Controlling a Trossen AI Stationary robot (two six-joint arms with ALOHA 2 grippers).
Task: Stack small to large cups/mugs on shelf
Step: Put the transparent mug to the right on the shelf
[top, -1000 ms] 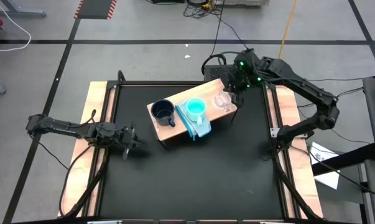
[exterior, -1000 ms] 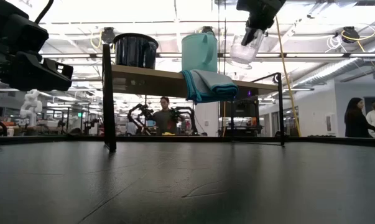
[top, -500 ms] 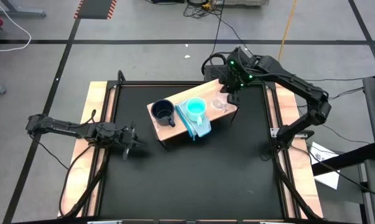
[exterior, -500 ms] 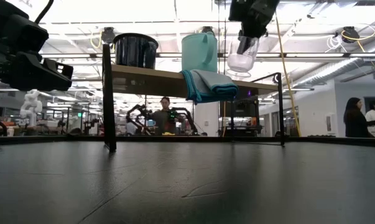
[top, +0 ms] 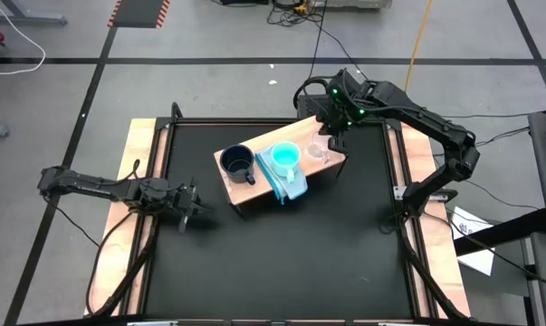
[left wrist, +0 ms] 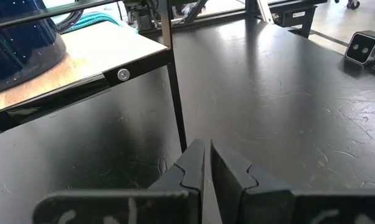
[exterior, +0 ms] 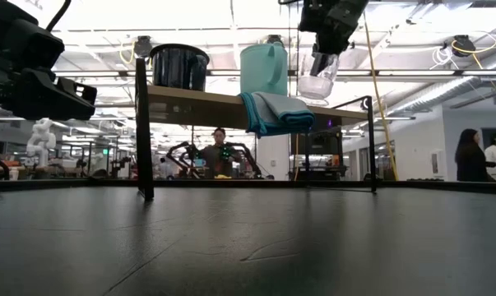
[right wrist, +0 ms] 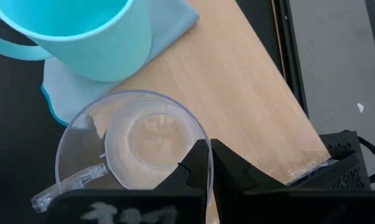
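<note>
The clear glass mug hangs above the shelf, its rim pinched in the right gripper, jaws clenched.

probably robotics lab: background robot arms

A dark navy mug is standing upright at one end of the tan wooden shelf. A turquoise cup is sitting mid-shelf, and a clear glass mug is hanging tilted just above the far end.
</note>
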